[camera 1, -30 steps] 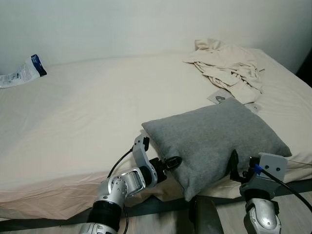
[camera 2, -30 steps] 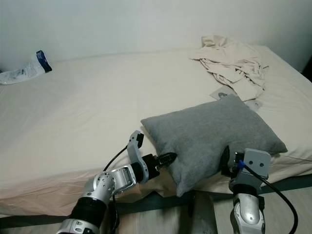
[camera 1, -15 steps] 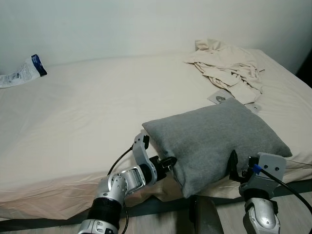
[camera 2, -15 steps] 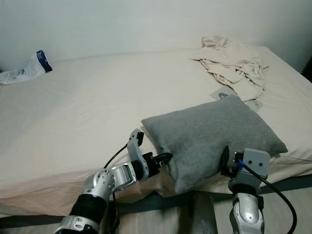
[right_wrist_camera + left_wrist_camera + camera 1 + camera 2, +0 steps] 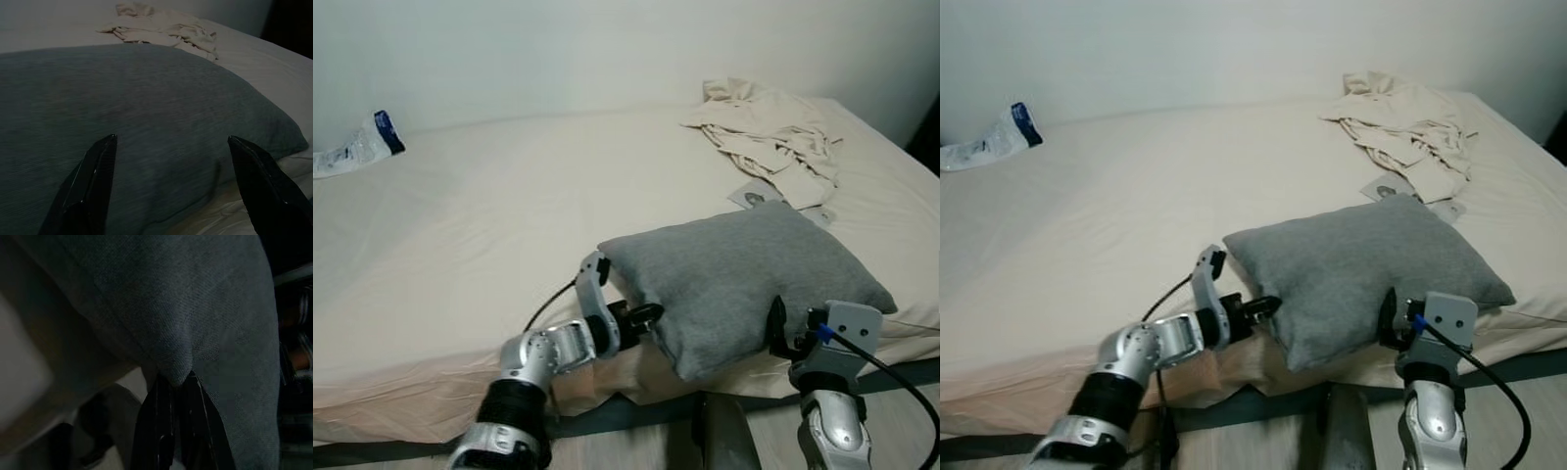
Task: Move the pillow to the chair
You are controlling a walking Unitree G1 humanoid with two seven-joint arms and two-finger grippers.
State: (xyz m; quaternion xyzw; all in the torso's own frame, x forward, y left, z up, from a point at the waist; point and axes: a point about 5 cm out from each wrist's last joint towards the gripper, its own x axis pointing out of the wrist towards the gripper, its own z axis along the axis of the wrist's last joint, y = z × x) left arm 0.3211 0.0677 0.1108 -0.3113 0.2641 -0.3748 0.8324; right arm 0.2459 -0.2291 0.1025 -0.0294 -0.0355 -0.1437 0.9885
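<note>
pillow: the grey pillow (image 5: pixel 744 284) sits at the near edge of the bed (image 5: pixel 460 245), wedged between the two claws, its near corner overhanging the mattress a bit. Compared with a second ago it looks nudged slightly up and back, with more of the peach sheet showing under the left arm.

left claw: the left claw (image 5: pixel 644 314) is clamped on the pillow's left edge. In the left wrist view the two black fingers (image 5: pixel 188 431) are pinched together with a fold of grey fabric poking out right at the tips. Over the last second the arm has swung up higher, so the grab seems settled now.

right claw: the right claw (image 5: pixel 171 186) is spread wide, fingers apart, with the pillow's broad side straight ahead of it and very close. It has barely shifted in the last second. No grip on that side yet, as far as I can see.

other stuff: a crumpled cream sheet (image 5: pixel 769 137) lies well beyond the right claw, two small packets (image 5: pixel 759 196) just past the pillow's far corner, and a white-and-blue plastic bag (image 5: pixel 357 147) far off beyond the left claw.

what it means: I reckon it's mid-grab, one side held, the other lined up. No lift yet. No chair spotted from here.
</note>
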